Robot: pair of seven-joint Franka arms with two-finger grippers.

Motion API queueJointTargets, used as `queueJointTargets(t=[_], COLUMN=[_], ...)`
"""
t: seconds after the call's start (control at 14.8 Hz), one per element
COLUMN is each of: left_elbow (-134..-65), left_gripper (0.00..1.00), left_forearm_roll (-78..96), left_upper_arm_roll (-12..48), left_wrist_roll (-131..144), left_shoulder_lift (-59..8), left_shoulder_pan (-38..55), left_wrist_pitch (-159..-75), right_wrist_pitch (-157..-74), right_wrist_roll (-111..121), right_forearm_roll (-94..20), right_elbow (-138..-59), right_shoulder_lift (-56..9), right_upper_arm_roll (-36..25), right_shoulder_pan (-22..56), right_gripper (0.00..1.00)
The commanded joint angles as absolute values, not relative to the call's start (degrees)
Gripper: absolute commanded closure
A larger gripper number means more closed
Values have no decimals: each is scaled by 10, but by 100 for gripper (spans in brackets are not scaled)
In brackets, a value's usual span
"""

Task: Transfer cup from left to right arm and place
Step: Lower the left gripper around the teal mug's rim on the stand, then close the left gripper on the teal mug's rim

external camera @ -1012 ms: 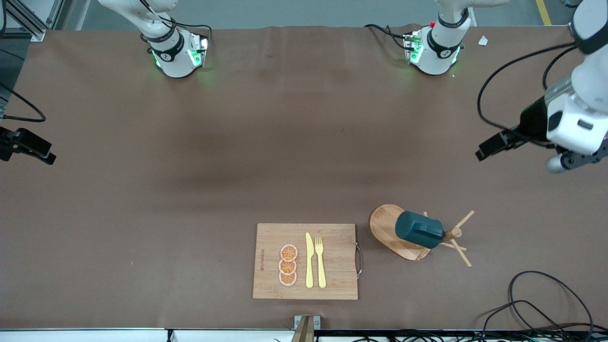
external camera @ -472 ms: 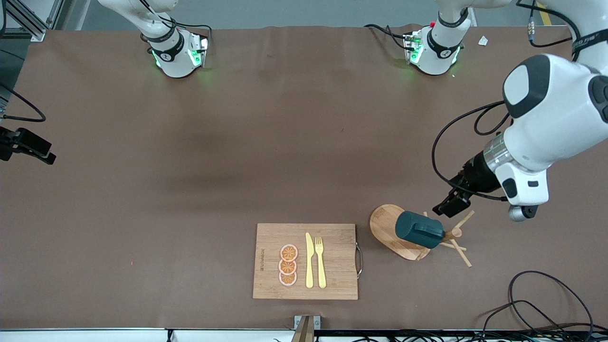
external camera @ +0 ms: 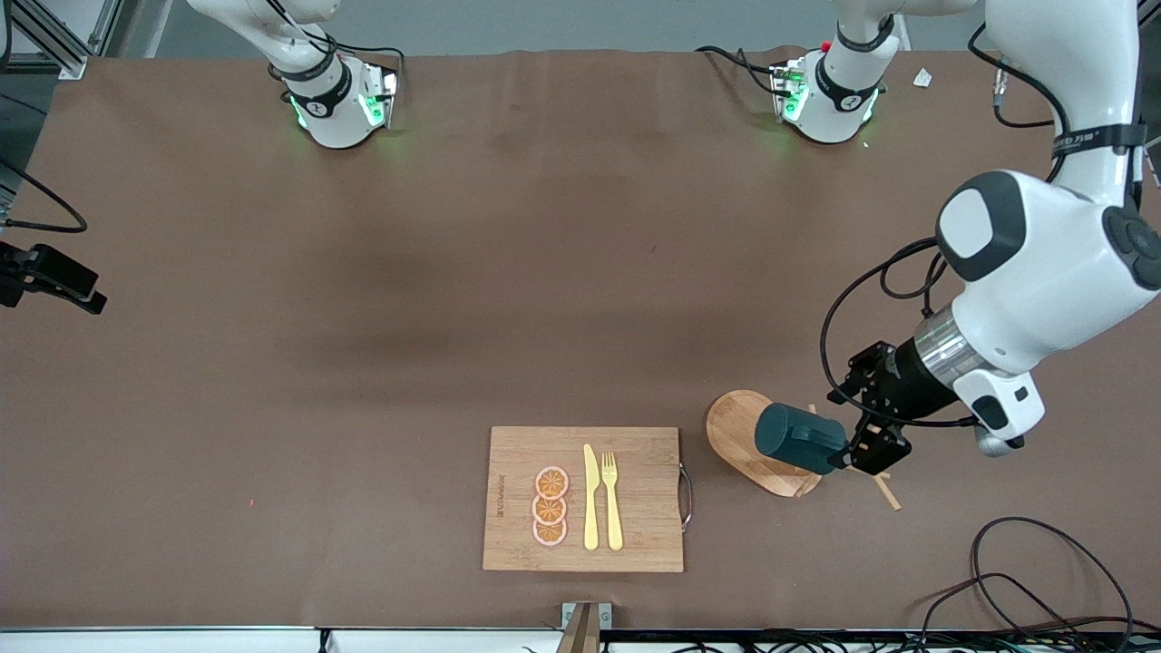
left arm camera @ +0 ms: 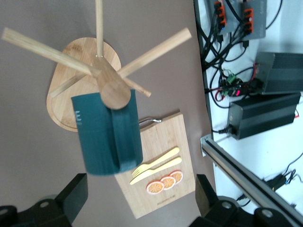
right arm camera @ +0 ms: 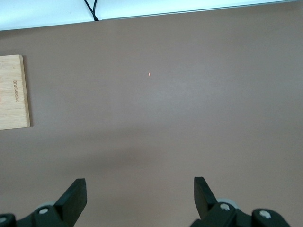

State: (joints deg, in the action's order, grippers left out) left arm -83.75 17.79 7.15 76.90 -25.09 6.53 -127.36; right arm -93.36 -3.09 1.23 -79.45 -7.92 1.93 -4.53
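I see the dark teal-green mug [external camera: 800,439] hanging on a peg of the wooden mug tree [left arm camera: 102,75] beside the bamboo cutting board [external camera: 583,499]. My left gripper [external camera: 869,426] hovers over the tree, jaws spread — my right gripper [right arm camera: 137,198] waits over bare table, jaws spread too

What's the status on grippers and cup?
Left gripper open, at the wooden peg rack. Dark teal-green mug hangs on a peg, ungrasped. Right gripper open, waiting over bare table.

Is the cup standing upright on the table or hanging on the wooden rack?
Hanging. The cup lies tilted on a peg of the wooden rack, above its base, not on the table. The open left end effector has not gripped it.
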Motion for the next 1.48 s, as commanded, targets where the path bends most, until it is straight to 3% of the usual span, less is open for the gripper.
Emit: queueJointTargets(t=[0.0,1.28,1.42], left_elbow=[-820,-824,-824], left_gripper=[0,0,5], left_forearm_roll=[210,284,284], left_upper_arm_roll=[73,72,72], left_wrist_roll=[783,779,779], left_shoulder_lift=[-274,-331,-336], left_shoulder_pan=[65,59,59], left_wrist_pitch=[-1280,-1252,-1252], right_wrist_pitch=[-930,-930,-930], right_wrist_roll=[-36,-36,-36], right_forearm_roll=[14,14,14], right_elbow=[-800,-800,-800], right_shoulder_lift=[-70,-69,-70], right_upper_arm_roll=[21,21,21], right_shoulder_pan=[-45,-45,-45], right_gripper=[0,0,0])
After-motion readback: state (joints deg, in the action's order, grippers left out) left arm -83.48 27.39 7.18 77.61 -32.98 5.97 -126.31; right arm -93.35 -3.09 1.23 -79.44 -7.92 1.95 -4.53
